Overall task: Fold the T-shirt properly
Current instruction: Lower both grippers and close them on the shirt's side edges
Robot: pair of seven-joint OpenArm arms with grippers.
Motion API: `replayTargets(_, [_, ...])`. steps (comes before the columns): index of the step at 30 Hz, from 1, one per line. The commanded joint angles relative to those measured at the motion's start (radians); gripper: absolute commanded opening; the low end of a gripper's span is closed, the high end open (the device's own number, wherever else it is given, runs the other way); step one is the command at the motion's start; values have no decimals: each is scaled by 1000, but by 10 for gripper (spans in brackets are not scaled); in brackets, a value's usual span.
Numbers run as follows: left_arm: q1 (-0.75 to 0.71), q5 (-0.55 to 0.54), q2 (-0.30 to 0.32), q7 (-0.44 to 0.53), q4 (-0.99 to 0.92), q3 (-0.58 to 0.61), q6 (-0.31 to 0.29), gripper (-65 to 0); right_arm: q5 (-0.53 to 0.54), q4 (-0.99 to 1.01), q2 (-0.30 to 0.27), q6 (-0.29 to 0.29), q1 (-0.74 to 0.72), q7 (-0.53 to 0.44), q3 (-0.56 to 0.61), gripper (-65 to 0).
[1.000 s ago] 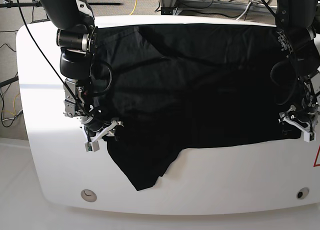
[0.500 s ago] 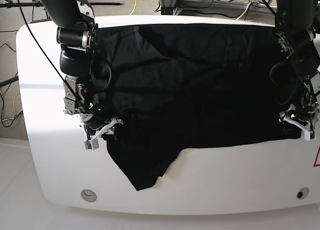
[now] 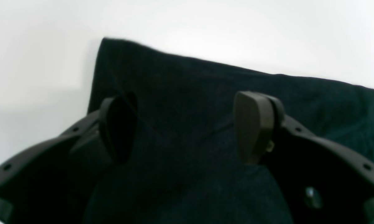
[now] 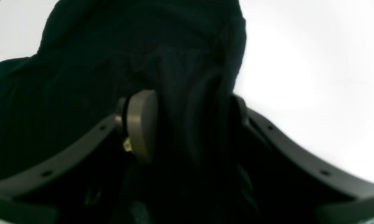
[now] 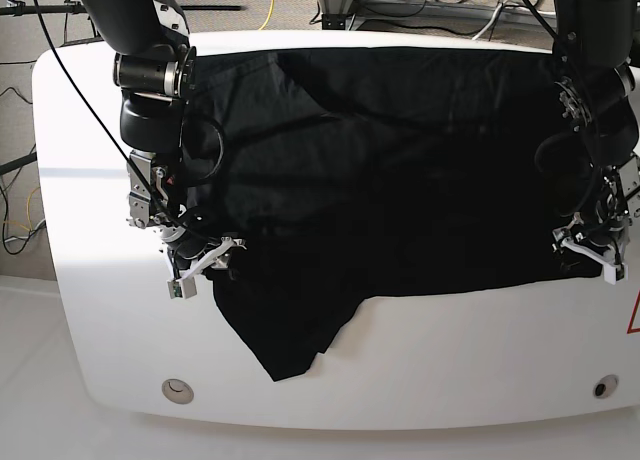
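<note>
White and rounded at its corners, the table [image 5: 110, 310] carries the T-shirt [image 5: 400, 170], a black garment spread wide across its far half, with one sleeve or corner drooping in a point toward the near edge on the base view's left. Cables [image 5: 270, 5] trail over the floor behind the table. The right gripper [image 5: 205, 262] sits low at the shirt's edge on the base view's left; its wrist view shows a bunched fold of black cloth standing between the two fingers [image 4: 141, 124], which are partly parted and not closed on it, so it does not yet grip the T-shirt. The left gripper [image 5: 590, 255] is at the opposite side edge; its fingers [image 3: 252, 124] stand wide apart over a flat corner of the shirt, with fabric lying beneath them and nothing pinched between.
</note>
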State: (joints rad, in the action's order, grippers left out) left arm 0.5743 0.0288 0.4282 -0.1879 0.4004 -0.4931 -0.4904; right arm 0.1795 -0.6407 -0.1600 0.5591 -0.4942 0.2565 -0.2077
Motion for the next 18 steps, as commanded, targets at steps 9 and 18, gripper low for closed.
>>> replayTargets(9, [10,-12,29,34,48,-1,-21,-196,-28,-6,-3,-5,10,54,-1,-311])
replayTargets(18, [15,-17,31,40,40,-3,-18,-192,-26,-16,-3,-1,16,52,1,-292])
